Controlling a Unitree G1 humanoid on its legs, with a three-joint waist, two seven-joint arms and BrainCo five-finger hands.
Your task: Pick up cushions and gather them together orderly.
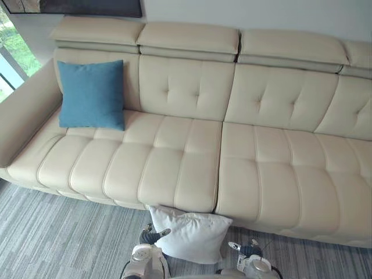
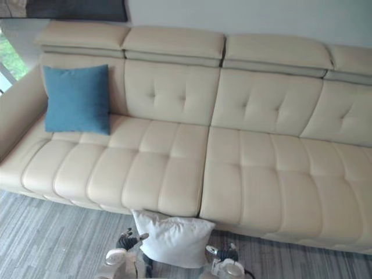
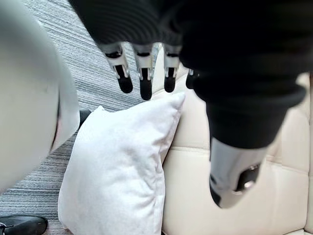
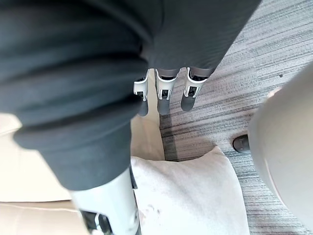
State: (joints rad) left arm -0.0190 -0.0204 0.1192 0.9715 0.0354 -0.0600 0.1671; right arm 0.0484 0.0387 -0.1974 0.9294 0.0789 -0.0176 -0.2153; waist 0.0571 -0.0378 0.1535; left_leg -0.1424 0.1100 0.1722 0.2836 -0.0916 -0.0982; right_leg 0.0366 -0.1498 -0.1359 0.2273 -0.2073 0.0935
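On the floor (image 1: 58, 232), a grey striped carpet, a white cushion (image 1: 192, 235) stands on edge and leans against the front of a cream leather sofa (image 1: 261, 174). It sits below the seam between the two seat sections. Its upper edge rests against the sofa's front panel, just under the seat edge.

Left hand (image 3: 145, 73): released. The fingers are straight and set side by side, and the thumb (image 3: 232, 178) stands apart from them. The dark fingertips lie at the upper corner of the white cushion. Contact cannot be confirmed from the views. The hand holds nothing.

Right hand (image 4: 164, 95): released. The fingers are straight and point toward the gap between the sofa front and the carpet, past the cushion's other side. This hand also holds nothing.

In the head views, the white cushion lies between the two hands, with the left hand at its left edge and the right hand just beside its right edge.

A blue cushion (image 1: 92, 95) stands upright on the seat at the sofa's left end. It leans against the backrest, next to the armrest (image 1: 23, 116), and is well apart from the white cushion. The sofa has tufted back panels topped by padded headrests (image 1: 186, 38).
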